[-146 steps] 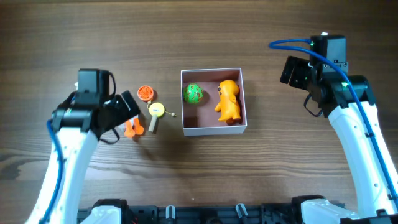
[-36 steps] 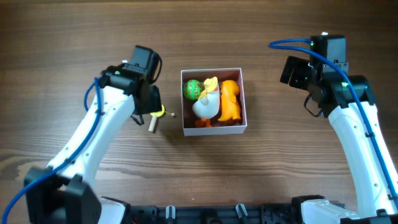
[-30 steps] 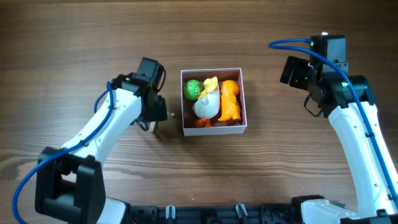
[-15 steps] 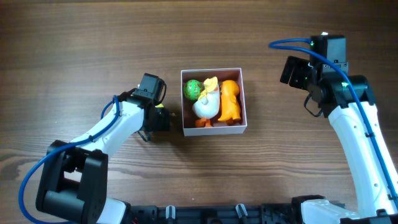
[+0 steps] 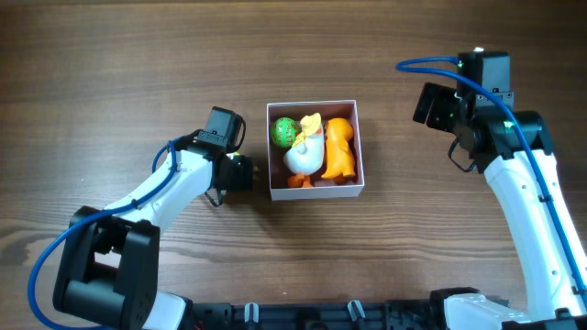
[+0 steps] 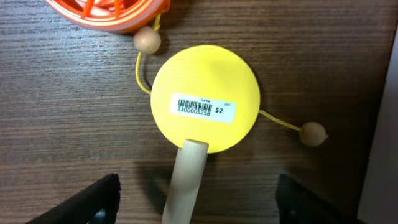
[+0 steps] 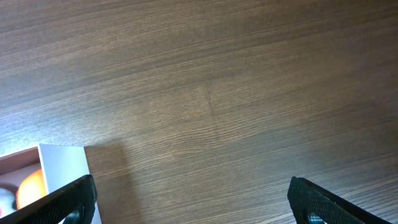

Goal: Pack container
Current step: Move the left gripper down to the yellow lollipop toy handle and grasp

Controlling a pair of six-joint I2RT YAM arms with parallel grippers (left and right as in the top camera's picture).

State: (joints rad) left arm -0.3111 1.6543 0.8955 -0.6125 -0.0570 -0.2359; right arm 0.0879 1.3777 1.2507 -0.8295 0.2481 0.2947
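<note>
- Three toys now sit in the container (image 5: 316,192) at the tabletop's centre, the white duck (image 5: 303,156) newest.
- Left gripper (image 6: 198,202) has dropped, jaws apart, straddling the yellow drum (image 6: 205,106) beside the left wall, likely the next pick.
- Right gripper (image 7: 193,202) waits, jaws spread.

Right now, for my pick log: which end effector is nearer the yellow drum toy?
Left. The left end effector hangs over the yellow drum toy; the right end effector sits beyond the container.

Overhead looks straight down; wrist views face the tabletop (image 6: 62,112) closely between their fingers (image 6: 93,199); right shares overhead's box (image 7: 65,186) corner
</note>
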